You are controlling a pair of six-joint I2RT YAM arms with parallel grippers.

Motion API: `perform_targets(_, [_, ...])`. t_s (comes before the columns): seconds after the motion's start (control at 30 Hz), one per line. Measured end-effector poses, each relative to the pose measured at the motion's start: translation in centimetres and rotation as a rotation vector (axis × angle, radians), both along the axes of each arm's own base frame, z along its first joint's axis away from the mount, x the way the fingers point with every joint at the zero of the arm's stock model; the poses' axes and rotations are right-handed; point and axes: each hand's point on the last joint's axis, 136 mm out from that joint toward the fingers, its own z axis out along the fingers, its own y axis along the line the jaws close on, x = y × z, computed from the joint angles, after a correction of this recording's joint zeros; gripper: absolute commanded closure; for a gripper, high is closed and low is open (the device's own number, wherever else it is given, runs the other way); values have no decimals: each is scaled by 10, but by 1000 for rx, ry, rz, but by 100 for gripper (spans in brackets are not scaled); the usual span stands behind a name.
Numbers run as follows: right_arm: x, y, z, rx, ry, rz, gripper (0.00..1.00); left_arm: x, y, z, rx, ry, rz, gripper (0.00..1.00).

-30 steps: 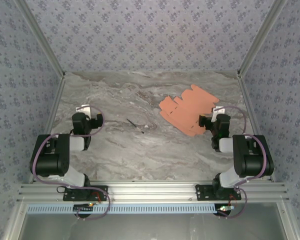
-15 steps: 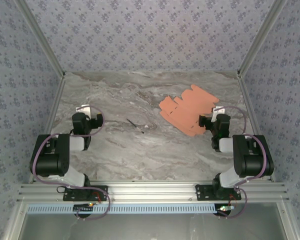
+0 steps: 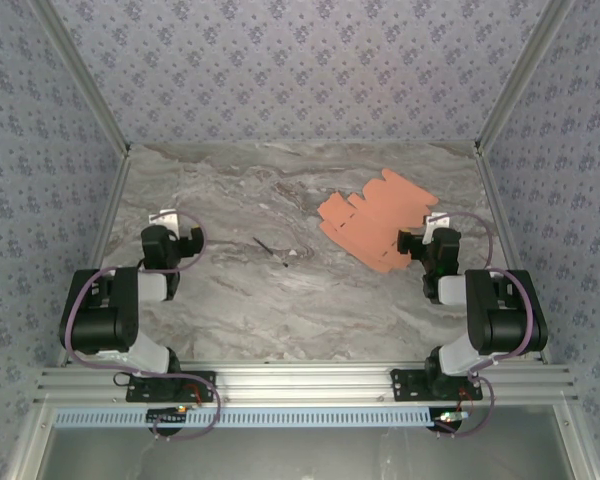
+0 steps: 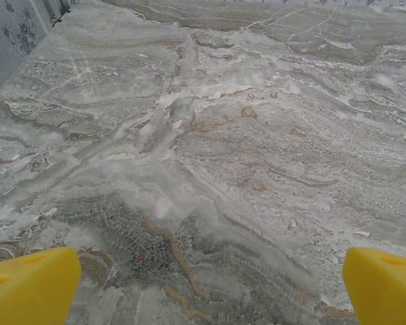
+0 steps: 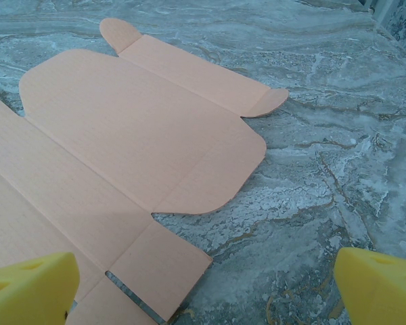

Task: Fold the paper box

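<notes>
Your left pincer (image 4: pixel 206 291) is standing spread wide, its two yellow fingertips (image 4: pixel 28 284) sitting at the bottom corners of the left wrist view with nothing between them but the bare, marble-patterned table (image 4: pixel 210 149). From above, you are seeing that arm folded back near the left side of the table, well apart from the task's thing. Moving rightward, a thin dark stick (image 3: pixel 269 247) is lying on the table near the middle, between the two arms. Farther right, the paper box (image 3: pixel 373 225) is lying as a flat, unfolded salmon-orange sheet with rounded tabs and notched edges, resting on the right half of the table. Your right pincer (image 5: pixel 206 288) is also gaping wide and gripping nothing; it is hanging at the sheet's near right edge. In the right wrist view, its left fingertip is showing in front of the cardboard, while the other one is showing over bare marble to the right of the sheet. Creases are running across the sheet, and a narrow slot is showing near its closest corner. That left fingertip is hanging above the cardboard, not touching it.
</notes>
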Motion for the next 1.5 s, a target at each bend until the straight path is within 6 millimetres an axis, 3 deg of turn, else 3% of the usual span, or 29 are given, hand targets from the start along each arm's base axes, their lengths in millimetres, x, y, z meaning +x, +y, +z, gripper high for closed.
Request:
perform_targets(0.1, [-1,-5,5,-12,25,-27,1,-1,0,0,-3,4,0,1])
perform_targets(0.2, [1,-13,35,-14,-8,-77,1,-7,1,9,-12,20,14,1])
perform_targets(0.33, [-8,-27,93,27,-108,-187,1,-9,6,59,-54,-48,61,1])
perform_targets(0.47, [-19,-40,124,136,-89,-319,1,-10,0,100,-167,-94,81,1])
perform_targets(0.53, [-22,-37,130,183,-43,-334,1,-14,-20,106,-233,-84,48,1])
perform_targets(0.6, [-27,-27,123,211,22,-312,3,-20,-54,102,-285,-43,-28,2])
perform_targets(0.67, [-34,-12,106,233,110,-269,3,-30,-99,91,-322,24,-138,4])
perform_targets(0.77, [-44,7,74,273,262,-213,11,-51,-160,71,-342,143,-289,8])
perform_targets(0.9, [-50,4,36,418,410,-217,23,-70,-206,55,-330,254,-390,9])
perform_targets(0.97, [-50,3,20,464,471,-224,27,-73,-218,54,-313,278,-412,9])
perform_targets(1.13, [-50,34,-11,548,604,-140,45,-75,-241,57,-288,297,-447,21])
perform_targets(1.27, [-48,42,-17,597,610,-118,63,-74,-249,53,-274,310,-454,27])
perform_targets(1.4, [-39,44,-15,650,573,-122,70,-76,-253,49,-286,324,-453,32])
perform_targets(1.5, [-37,43,-18,711,548,-149,81,-76,-260,54,-320,310,-460,35])
